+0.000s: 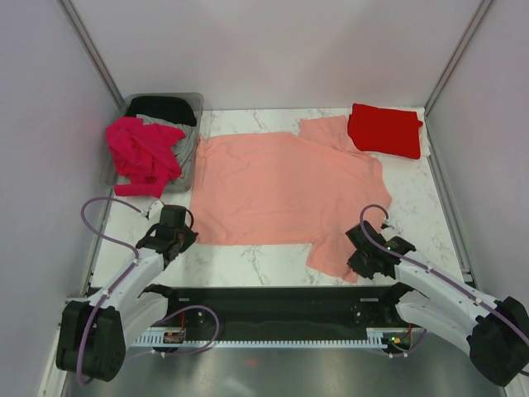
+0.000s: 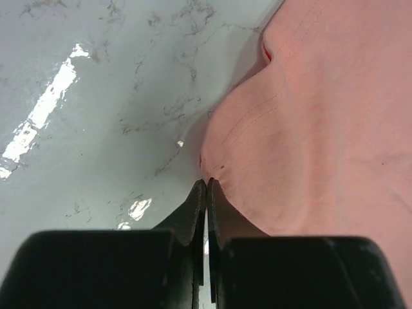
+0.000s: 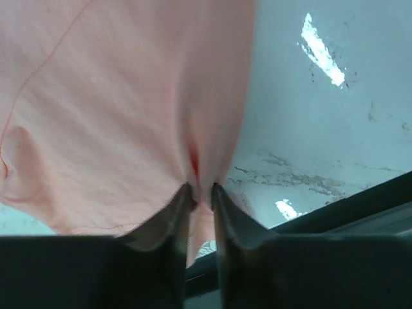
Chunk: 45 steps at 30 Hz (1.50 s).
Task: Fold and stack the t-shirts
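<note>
A salmon pink t-shirt (image 1: pixel 281 186) lies spread flat across the middle of the marble table. My left gripper (image 1: pixel 183 236) is shut at the shirt's near left corner. In the left wrist view its tips (image 2: pixel 206 183) pinch the cloth's edge (image 2: pixel 309 129), which bulges up from them. My right gripper (image 1: pixel 361 251) is closing on the near right sleeve. In the right wrist view a fold of pink cloth (image 3: pixel 129 116) is gathered between the fingertips (image 3: pixel 199 188). A folded bright red t-shirt (image 1: pixel 384 130) lies at the back right.
A clear grey plastic bin (image 1: pixel 192 103) stands at the back left, holding a crumpled magenta shirt (image 1: pixel 145 155) and a black shirt (image 1: pixel 165 107). Grey walls enclose the table on three sides. A black rail (image 1: pixel 273 302) runs along the near edge between the arm bases.
</note>
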Available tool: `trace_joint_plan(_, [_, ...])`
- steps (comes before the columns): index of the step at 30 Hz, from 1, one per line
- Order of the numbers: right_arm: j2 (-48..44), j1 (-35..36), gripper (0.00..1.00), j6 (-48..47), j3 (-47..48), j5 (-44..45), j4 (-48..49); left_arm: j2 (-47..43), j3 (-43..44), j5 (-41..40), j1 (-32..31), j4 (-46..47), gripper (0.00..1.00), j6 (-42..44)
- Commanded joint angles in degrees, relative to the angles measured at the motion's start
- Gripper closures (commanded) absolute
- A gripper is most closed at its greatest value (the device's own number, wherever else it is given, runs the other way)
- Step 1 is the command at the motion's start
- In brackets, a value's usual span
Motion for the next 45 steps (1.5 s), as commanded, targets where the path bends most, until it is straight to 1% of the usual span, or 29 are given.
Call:
trace_joint_plan(1, [-2.85, 0.63, 0.81, 3.61, -1.17, 0.84, 0.34, -0.67, -0.16, -0.55, 0.35, 1.95, 0.98, 1.38])
trace_joint_plan(2, [-4.34, 0.63, 0.87, 3.79, -1.26, 0.84, 0.34, -0.49, -0.16, -0.55, 0.35, 1.95, 0.98, 1.38])
trace_joint_plan(3, [-4.96, 0.72, 0.97, 3.87, -1.44, 0.92, 0.17, -0.58, -0.16, -0.55, 0.35, 1.95, 0.98, 1.38])
trace_joint_plan(5, [-6.10, 0.72, 0.98, 4.14, -1.53, 0.66, 0.08, -0.49, -0.16, -0.46, 0.35, 1.95, 0.98, 1.38])
trace_joint_plan(6, [-6.11, 0.72, 1.00, 4.05, -1.35, 0.66, -0.27, -0.58, -0.16, -0.38, 0.35, 1.86, 0.98, 1.38])
trace_joint_plan(10, [-6.98, 0.72, 1.00, 3.17, 0.83, 0.92, -1.85, -1.10, -0.16, 0.33, 0.35, 1.43, 0.98, 1.47])
trace_joint_plan(13, [-7.60, 0.72, 1.00, 2.12, 4.34, 2.94, -4.92, -4.87, -0.25, 1.38, 0.35, -0.51, 0.98, 0.95])
trace_joint_plan(14, [-7.86, 0.63, 1.00, 1.60, 5.32, 4.16, -7.11, -8.02, 0.01, 1.73, 0.35, -1.73, 0.98, 0.95])
trace_joint_plan(18, [-9.27, 0.72, 1.00, 1.15, 9.19, 5.41, -10.91, -13.84, 2.38, 1.82, 0.35, -6.74, 0.98, 0.60])
trace_joint_plan(22, [-11.55, 0.63, 1.00, 1.24, 13.57, 6.46, -14.33, -15.87, 5.72, 2.88, 0.35, -12.19, 0.98, -0.37])
trace_joint_plan(24, [-12.34, 0.72, 1.00, 1.41, 15.51, 7.42, -17.58, -17.10, 7.39, 3.49, 0.35, -15.17, 0.98, -0.72])
trace_joint_plan(28, [-15.94, 0.63, 1.00, 2.29, 20.69, 9.18, -22.68, -22.36, 9.77, 4.81, 0.35, -19.48, 0.98, -2.21])
trace_joint_plan(31, [-18.31, 0.72, 1.00, 2.64, 24.03, 9.89, -26.19, -24.66, 11.26, 7.44, 0.35, -22.82, 0.98, -3.18])
trace_joint_plan(35, [-19.29, 0.72, 1.00, 2.21, 27.91, 10.15, -30.06, -29.13, 14.07, 7.62, 0.35, -27.82, 0.98, -3.80])
trace_joint_plan(39, [-20.34, 0.72, 1.00, 1.77, 29.84, 9.19, -31.65, -31.34, 16.97, 7.80, 0.35, -32.58, 0.98, -4.06])
trace_joint_plan(42, [-20.88, 0.72, 1.00, -0.15, 30.11, 9.19, -30.78, -31.61, 17.86, 7.89, 0.35, -33.65, 0.98, -3.54])
trace_joint_plan(43, [-19.83, 0.72, 1.00, -1.47, 30.03, 9.10, -29.47, -31.08, 17.68, 8.15, 0.35, -33.04, 0.98, -2.75])
trace_joint_plan(44, [-18.86, 0.72, 1.00, -2.70, 30.29, 9.10, -27.72, -29.69, 17.25, 10.85, 0.35, -31.38, 0.98, -1.18])
trace_joint_plan(45, [-17.55, 0.72, 1.00, -5.33, 31.16, 9.19, -26.65, -25.41, 17.24, 11.92, 0.35, -29.79, 0.98, 0.84])
